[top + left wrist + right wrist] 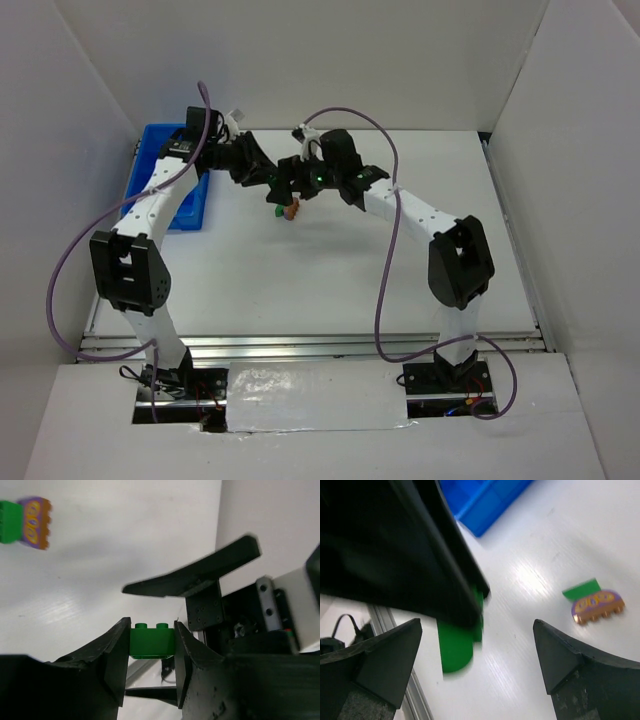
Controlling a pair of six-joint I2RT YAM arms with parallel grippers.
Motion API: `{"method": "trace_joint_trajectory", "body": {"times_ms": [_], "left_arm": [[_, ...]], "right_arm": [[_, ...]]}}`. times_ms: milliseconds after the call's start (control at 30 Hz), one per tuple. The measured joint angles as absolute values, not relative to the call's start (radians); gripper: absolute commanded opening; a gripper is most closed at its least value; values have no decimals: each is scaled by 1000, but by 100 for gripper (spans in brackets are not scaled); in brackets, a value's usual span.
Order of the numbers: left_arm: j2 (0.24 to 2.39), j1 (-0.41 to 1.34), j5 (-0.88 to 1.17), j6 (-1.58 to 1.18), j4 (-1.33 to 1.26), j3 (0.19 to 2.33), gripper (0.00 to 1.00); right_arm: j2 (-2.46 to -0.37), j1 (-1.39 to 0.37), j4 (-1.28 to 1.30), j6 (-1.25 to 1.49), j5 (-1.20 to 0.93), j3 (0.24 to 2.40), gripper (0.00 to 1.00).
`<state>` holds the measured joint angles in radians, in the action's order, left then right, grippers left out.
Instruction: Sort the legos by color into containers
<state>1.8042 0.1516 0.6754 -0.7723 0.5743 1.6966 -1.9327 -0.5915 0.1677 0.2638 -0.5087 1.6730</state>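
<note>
My left claw [150,647] is clamped on a green block [151,641], studs up, pinched between both pads. My right claw [477,655] stands just beside it with its fingers spread wide, gripping nothing. On the white table [350,270] a purple piece [34,522] lies touching another green piece [9,521], apart from both claws. The blue bin [150,160] sits at the far left, and plain white walls [580,200] stand around the table.
</note>
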Motion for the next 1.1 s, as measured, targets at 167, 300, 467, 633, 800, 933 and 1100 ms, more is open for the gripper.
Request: {"method": "trace_joint_trajectory", "body": {"times_ms": [167, 300, 467, 633, 800, 933, 1100], "left_arm": [[1809, 89, 532, -724, 626, 1737, 0], [1811, -19, 417, -709, 654, 1737, 0], [1805, -152, 213, -709, 622, 1662, 0], [1788, -241, 5, -714, 529, 1486, 0], [1755, -267, -131, -738, 393, 1358, 0], [1769, -295, -142, -751, 327, 1358, 0], [1786, -349, -133, -768, 308, 1375, 0]], "right_arm": [[-1805, -564, 144, 270, -513, 1496, 100], [-1680, -538, 131, 269, -513, 1406, 100], [-1552, -503, 105, 269, -524, 1309, 100], [-1517, -466, 88, 273, -547, 1237, 100], [-1516, -433, 81, 282, -572, 1211, 100], [-1515, -425, 64, 292, -589, 1211, 100], [-1515, -425, 60, 294, -596, 1211, 100]]}}
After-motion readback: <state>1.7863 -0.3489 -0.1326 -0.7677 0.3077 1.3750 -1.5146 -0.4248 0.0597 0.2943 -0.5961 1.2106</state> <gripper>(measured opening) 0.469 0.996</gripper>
